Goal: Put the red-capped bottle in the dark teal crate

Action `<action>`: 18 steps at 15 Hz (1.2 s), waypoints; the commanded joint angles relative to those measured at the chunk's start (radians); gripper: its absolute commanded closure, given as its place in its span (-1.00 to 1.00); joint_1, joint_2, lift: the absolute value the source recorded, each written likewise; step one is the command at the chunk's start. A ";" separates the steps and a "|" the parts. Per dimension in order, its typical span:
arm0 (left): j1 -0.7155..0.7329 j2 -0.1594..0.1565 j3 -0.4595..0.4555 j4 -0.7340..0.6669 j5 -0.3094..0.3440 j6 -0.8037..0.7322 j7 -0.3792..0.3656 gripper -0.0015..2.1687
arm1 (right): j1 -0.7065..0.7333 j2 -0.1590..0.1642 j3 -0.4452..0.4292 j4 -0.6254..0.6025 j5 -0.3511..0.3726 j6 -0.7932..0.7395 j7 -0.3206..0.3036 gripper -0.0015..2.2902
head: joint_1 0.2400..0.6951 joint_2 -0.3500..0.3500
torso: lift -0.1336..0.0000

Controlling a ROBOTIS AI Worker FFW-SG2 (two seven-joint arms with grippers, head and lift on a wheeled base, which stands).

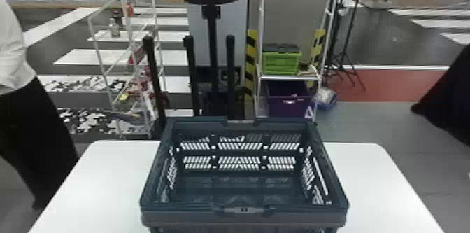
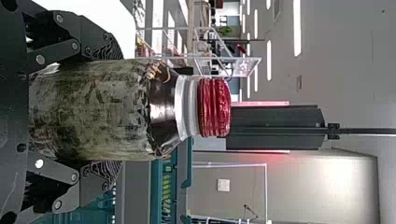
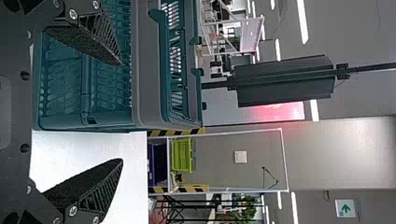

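Note:
The dark teal crate (image 1: 244,216) stands on the white table in the head view, its open top facing up and its inside bare. In the left wrist view my left gripper (image 2: 100,112) is shut on the red-capped bottle (image 2: 107,109), one finger on each side of its body; the cap points away from the palm. Behind the bottle in that view is part of the crate (image 2: 159,186). My right gripper (image 3: 122,112) is open with nothing between its fingers, near the crate (image 3: 149,70) in the right wrist view.
The white table (image 1: 370,179) extends on both sides of the crate. Beyond it stand a white wire rack (image 1: 129,40), a black post stand (image 1: 213,40) and a shelf with a green box (image 1: 281,62) and a purple bin (image 1: 288,104). A person stands at the left.

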 commanded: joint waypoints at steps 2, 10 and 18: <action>0.003 0.000 0.018 -0.032 -0.002 0.003 -0.006 0.98 | 0.000 0.000 0.000 0.000 -0.002 0.000 0.000 -0.87 | 0.14 0.00 | 1.00; -0.143 0.002 0.259 -0.366 0.002 0.589 -0.195 0.98 | 0.005 0.005 -0.002 0.000 -0.003 0.000 0.002 -0.87 | 0.14 0.00 | 1.00; -0.692 0.221 0.183 -0.451 -0.006 1.479 -0.483 0.98 | 0.017 0.037 -0.020 -0.005 0.011 0.000 0.002 -0.87 | 0.14 0.00 | 1.00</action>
